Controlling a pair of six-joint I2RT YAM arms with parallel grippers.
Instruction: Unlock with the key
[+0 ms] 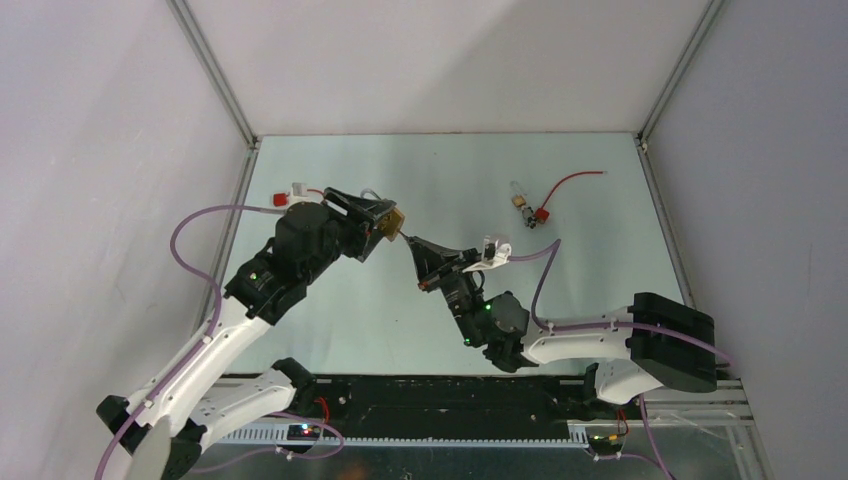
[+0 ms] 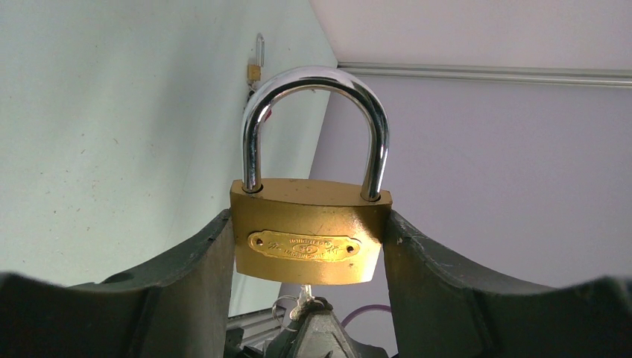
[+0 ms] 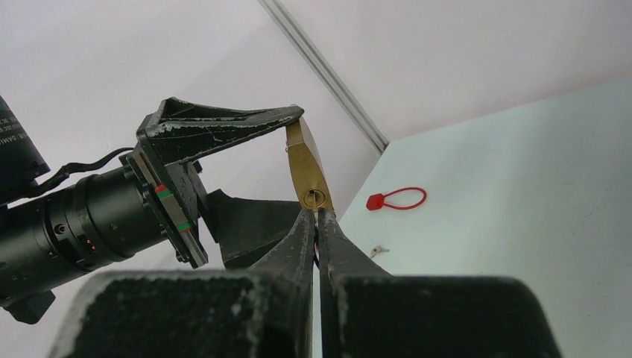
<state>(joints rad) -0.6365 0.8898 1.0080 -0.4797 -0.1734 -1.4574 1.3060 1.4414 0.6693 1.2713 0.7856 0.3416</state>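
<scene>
The key (image 2: 304, 297) is sitting just under the brass padlock (image 2: 309, 239), seemingly entering its keyhole, with the right hand (image 3: 317, 220) pinching closed on it. The left hand (image 1: 385, 220) is gripping the padlock above the table (image 1: 450, 180).

Robot lab test cell: plain white panel walls (image 1: 100, 180), aluminium frame struts (image 1: 213, 72), pale green counter (image 1: 340, 330), left arm (image 1: 215, 345) and right arm (image 1: 585, 342) bolted at black base rail (image 1: 420, 405).

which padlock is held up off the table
The larger brass padlock, clamped in the fingers of the left gripper; the small padlock lies on the table far right, beside a red tag.
</scene>
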